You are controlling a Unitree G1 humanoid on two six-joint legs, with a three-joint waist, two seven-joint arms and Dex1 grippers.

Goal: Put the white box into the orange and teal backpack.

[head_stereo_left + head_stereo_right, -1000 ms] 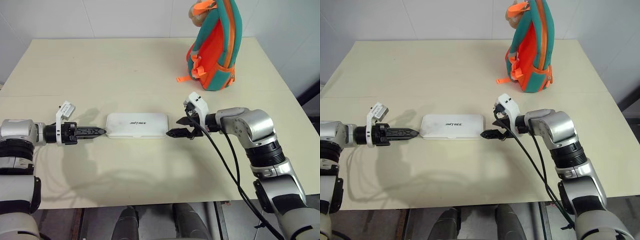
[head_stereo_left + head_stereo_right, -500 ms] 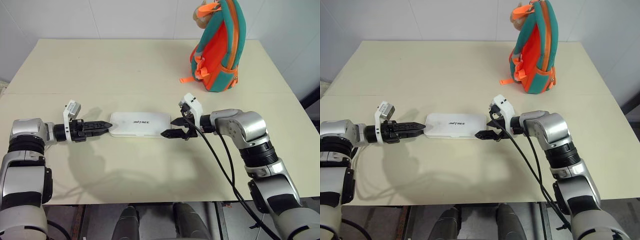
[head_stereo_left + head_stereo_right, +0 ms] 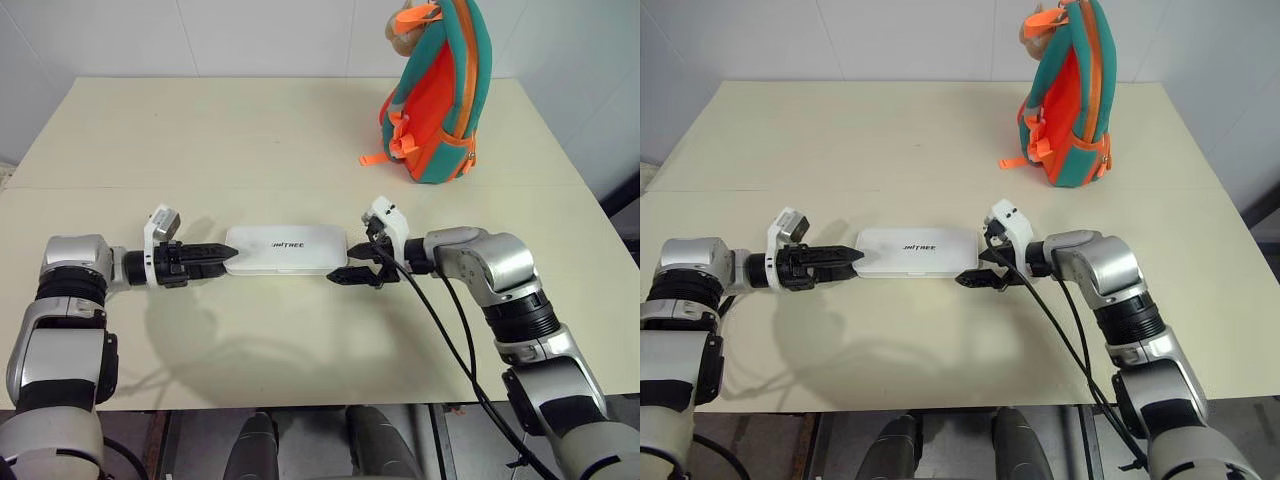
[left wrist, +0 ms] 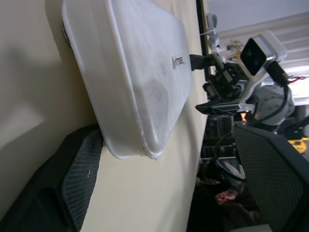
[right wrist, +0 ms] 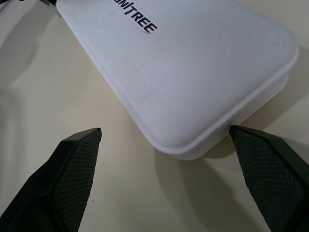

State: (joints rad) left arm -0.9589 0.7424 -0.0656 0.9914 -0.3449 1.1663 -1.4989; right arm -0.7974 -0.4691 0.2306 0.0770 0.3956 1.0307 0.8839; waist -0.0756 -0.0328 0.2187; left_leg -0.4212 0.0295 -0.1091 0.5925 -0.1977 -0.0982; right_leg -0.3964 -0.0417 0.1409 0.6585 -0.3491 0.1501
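The white box [image 3: 286, 249] lies flat on the table, its long side running left to right, dark lettering on the lid. My left gripper [image 3: 222, 258] is open at the box's left end, and in the left wrist view its fingers [image 4: 79, 179] straddle that end. My right gripper [image 3: 347, 264] is open at the box's right end; the right wrist view has the box [image 5: 193, 63] lying between its fingertips [image 5: 72, 164]. The orange and teal backpack [image 3: 435, 95] stands upright at the back right, well away from both grippers.
The cream table [image 3: 200, 130] stretches behind the box, with bare surface at the left and centre. A black cable [image 3: 440, 330] trails from my right wrist over the front edge. A white tiled wall [image 3: 250, 35] runs behind the table.
My left gripper has moved right and rolled, and its fingers now reach the box's left end. The right gripper stays at the right end. The box has slid slightly right; the backpack stands as before.
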